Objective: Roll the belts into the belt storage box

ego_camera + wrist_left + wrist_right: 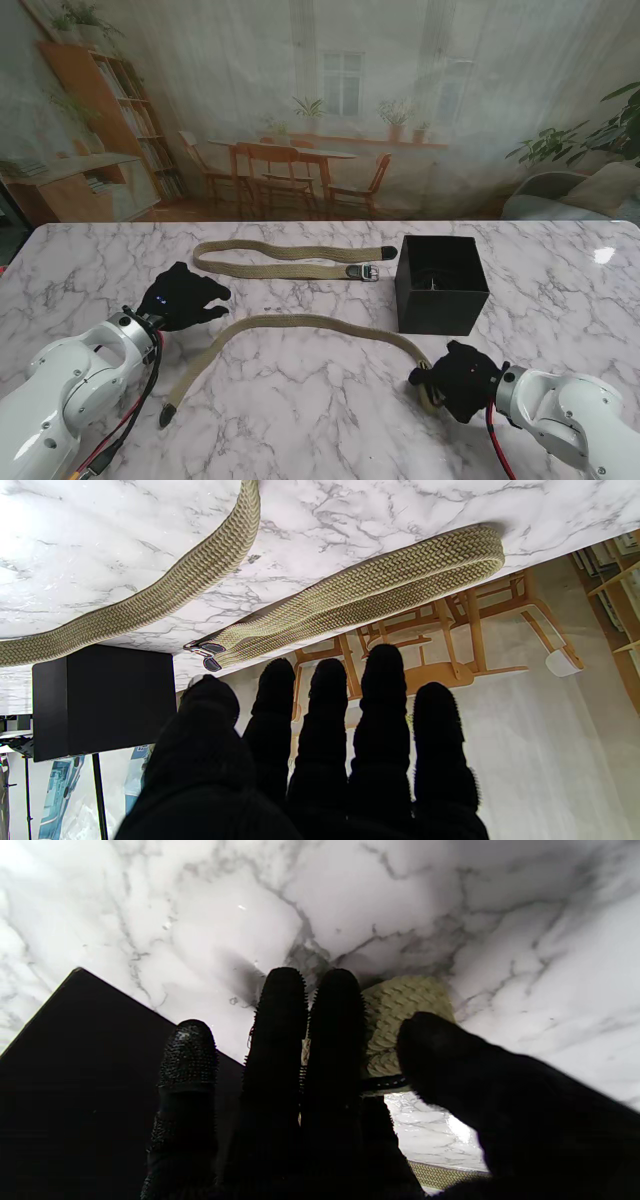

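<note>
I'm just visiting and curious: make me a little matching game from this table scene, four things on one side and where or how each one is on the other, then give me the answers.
Things:
1. black storage box
2. farther belt
3. left robot hand
4. right robot hand

Descriptions:
A. folded double, buckle end toward the box
B. fingers part open around the end of the nearer belt
C. open, fingers straight, holding nothing
D. standing on the right part of the marble table, top open

Pairs: 1-D, 2-A, 3-C, 4-B
</note>
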### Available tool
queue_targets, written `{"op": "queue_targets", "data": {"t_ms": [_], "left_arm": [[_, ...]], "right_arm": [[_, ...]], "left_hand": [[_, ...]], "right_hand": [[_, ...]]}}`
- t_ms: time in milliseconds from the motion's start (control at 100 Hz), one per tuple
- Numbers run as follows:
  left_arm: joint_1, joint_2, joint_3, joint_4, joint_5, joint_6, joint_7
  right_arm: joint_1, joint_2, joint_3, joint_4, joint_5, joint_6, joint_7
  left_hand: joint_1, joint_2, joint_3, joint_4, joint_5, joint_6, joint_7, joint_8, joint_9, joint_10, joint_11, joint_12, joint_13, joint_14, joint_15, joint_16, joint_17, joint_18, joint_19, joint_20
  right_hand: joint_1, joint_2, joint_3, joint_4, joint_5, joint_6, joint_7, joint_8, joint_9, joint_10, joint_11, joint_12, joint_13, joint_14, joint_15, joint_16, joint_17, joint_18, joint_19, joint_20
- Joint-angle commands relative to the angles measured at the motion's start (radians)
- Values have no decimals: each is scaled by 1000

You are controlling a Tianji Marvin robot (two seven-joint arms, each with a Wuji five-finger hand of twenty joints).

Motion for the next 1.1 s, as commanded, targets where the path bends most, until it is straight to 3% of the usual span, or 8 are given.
{"op": "queue_targets", "data": {"t_ms": [0,90,160,270,420,560,930,1090], "left_arm": [[1,-2,1,2,-1,0,-12],[0,-2,2,2,-1,0,-12],[0,-2,2,3,-1,-1,-12],[-1,-2,2,3,-1,-2,-12],[0,-2,2,3,-2,-2,-13],[-1,-2,3,4,-3,-2,-15],[-3,-2,5,4,-4,-1,-19],[-3,-2,6,4,-4,-1,-20]], "right_arm": [[-4,5,-2,1,0,11,-1],[-2,7,-6,6,-17,16,-22],[2,10,-13,19,-46,19,-73],[9,15,-29,45,-84,39,-157],[22,20,-56,88,-104,66,-252],[20,18,-62,97,-95,77,-260],[14,11,-76,95,-59,100,-216],[14,3,-83,94,-12,124,-177]], "left_hand": [[30,39,-12,-6,-30,23,-13,-6,17,19,12,9,-2,19,-10,-7,-9,33,-26,-11],[30,41,-12,-6,-31,22,-13,-6,16,19,11,9,-3,18,-11,-7,-9,32,-26,-11],[28,40,-13,-6,-30,23,-13,-6,16,18,11,9,-3,19,-11,-7,-9,32,-26,-11],[29,40,-13,-6,-30,23,-13,-6,17,19,12,9,-1,18,-10,-7,-9,32,-26,-11],[31,43,-11,-6,-30,22,-13,-6,16,20,11,9,-2,19,-11,-7,-10,33,-27,-11],[37,47,-11,-7,-31,21,-13,-6,17,20,12,9,-3,19,-11,-7,-9,31,-26,-10],[42,50,-12,-8,-30,21,-12,-5,17,21,11,9,-2,20,-11,-7,-9,32,-26,-10],[42,51,-13,-8,-31,21,-12,-6,17,21,11,9,-3,20,-11,-7,-10,32,-27,-10]], "right_hand": [[57,-69,138,-33,10,37,75,54,-29,-67,-51,11,22,-36,-21,-8,6,-9,-8,8],[174,-119,118,-131,39,12,111,55,11,-105,-56,14,41,-49,-7,5,10,-17,-7,3],[172,-35,-69,-221,99,-28,157,59,84,-139,-77,22,71,-72,2,10,20,-29,-3,-1],[146,65,-215,-234,185,-143,277,7,140,-142,-52,30,100,-68,36,5,24,-28,6,-5],[168,118,-312,-265,283,-465,493,-42,116,-59,-4,63,107,-28,56,23,15,4,10,2],[131,133,-362,-258,349,-564,482,-4,-20,-5,-62,53,39,18,28,28,-8,53,0,12],[117,48,-297,-242,485,-403,523,-162,-663,261,-214,-167,-269,119,-163,-100,-39,162,-88,10],[116,47,-274,-242,510,-298,543,-181,-706,318,-215,-172,-303,153,-174,-130,-48,182,-107,-7]]}}
